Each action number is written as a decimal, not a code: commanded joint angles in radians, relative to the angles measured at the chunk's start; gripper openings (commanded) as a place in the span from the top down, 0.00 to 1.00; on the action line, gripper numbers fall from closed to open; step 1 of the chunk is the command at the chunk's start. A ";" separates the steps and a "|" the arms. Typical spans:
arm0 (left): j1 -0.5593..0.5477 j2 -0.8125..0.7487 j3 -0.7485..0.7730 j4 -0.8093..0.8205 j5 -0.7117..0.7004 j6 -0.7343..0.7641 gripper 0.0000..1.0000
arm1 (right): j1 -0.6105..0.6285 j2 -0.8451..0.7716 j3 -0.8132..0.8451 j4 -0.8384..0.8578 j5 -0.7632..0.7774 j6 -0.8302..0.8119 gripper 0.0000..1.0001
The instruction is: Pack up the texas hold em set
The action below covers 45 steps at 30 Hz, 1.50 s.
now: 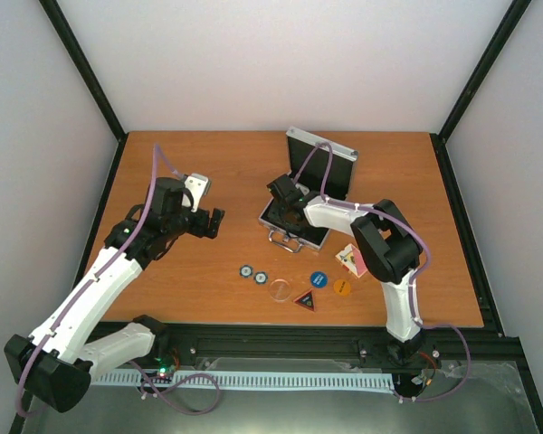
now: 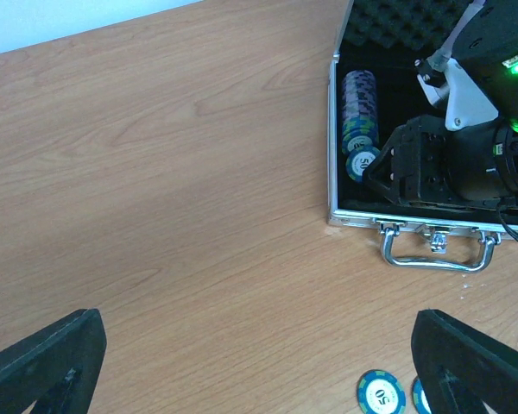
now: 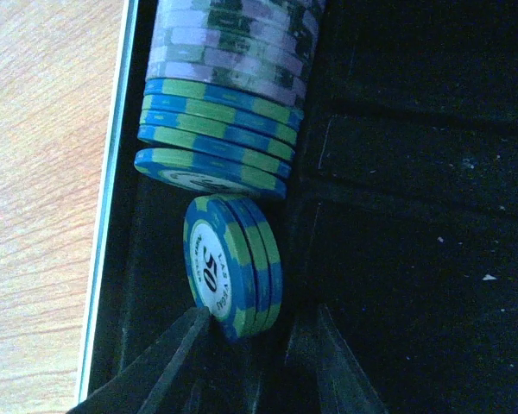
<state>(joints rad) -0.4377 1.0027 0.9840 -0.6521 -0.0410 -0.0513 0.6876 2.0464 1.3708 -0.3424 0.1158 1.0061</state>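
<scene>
Found chip row (image 3: 224,121) slotted in open case (image 2: 354,217) mid-desk, right jaws part open at three more chips (image 3: 233,263) inside it. Saw left jaws released above desk (image 2: 155,172). Counted unpacked on desk: two chips (image 1: 246,270), buttons (image 1: 319,279), card deck (image 1: 351,259).

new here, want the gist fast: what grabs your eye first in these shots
The open silver case far back on the table, with the right gripper inside it and three blue-green chips at its fingertips beside a packed row. In front, loose chips and buttons lie unpacked.
</scene>
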 commanded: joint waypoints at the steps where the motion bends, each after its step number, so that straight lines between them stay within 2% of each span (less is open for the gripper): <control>1: 0.004 -0.021 0.002 -0.005 0.006 0.012 0.00 | -0.008 0.016 -0.020 0.033 0.012 0.042 0.65; 10: 0.004 -0.020 0.000 -0.004 0.009 0.016 0.00 | -0.008 0.009 -0.001 0.042 0.037 0.041 0.68; 14: 0.003 -0.023 -0.002 -0.006 0.008 0.017 0.00 | -0.008 0.018 0.004 0.030 0.034 0.031 0.85; 21: 0.004 -0.026 -0.005 -0.005 0.010 0.014 0.00 | -0.010 0.004 0.001 0.015 0.054 -0.003 0.93; 37: 0.004 -0.026 -0.004 0.002 0.011 0.012 0.00 | -0.008 0.064 0.080 -0.075 0.096 -0.358 0.97; 45: 0.004 -0.024 -0.011 0.004 0.015 0.007 0.00 | -0.008 0.099 0.103 -0.058 0.119 -0.507 0.97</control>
<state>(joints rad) -0.4377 0.9920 0.9745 -0.6518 -0.0360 -0.0490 0.6849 2.0964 1.4628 -0.3809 0.1772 0.6037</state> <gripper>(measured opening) 0.998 0.099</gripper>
